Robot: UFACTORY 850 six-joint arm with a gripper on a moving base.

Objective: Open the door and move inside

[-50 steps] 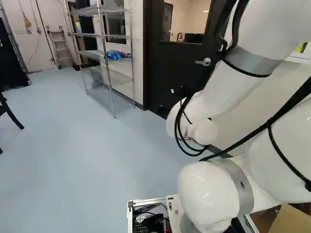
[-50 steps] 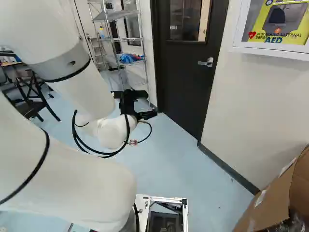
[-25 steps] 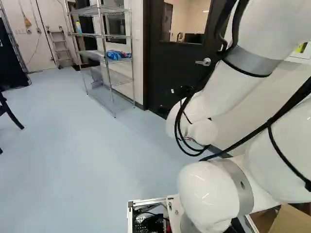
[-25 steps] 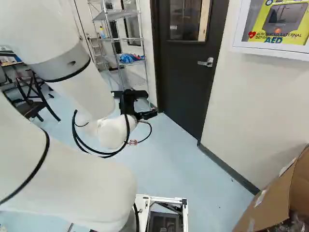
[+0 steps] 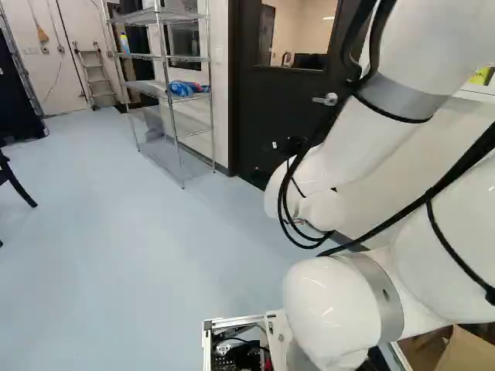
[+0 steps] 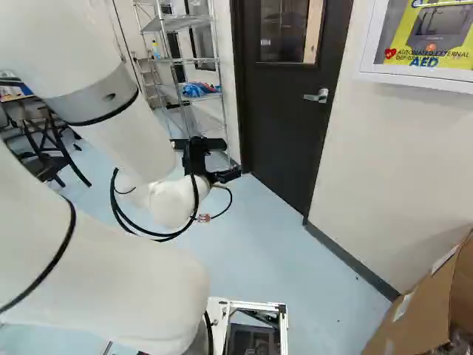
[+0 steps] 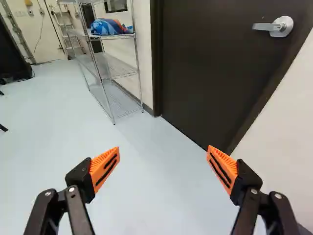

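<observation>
Gripper (image 6: 228,160) hung near door (image 7: 210,63), fingers spread wide apart. Door stood closed ahead, between shelf (image 7: 112,37) and wall (image 6: 392,163); handle (image 7: 281,26) level, well apart from fingers. Blue bundle (image 7: 103,27) lay on shelf. Box (image 6: 414,318) stood by wall, at right of right base view.

Lab or workshop — cannot tell which. Evidence: white robot arm (image 6: 96,285), smooth pale-blue floor (image 5: 139,232), wire shelf (image 7: 116,66), ladder (image 5: 98,81) at far wall, cardboard box (image 6: 414,318). Dark door (image 6: 284,122) with window (image 6: 284,29) and lever handle (image 7: 279,26), white-framed wall cabinet (image 6: 414,75) — fittings of a work building.
</observation>
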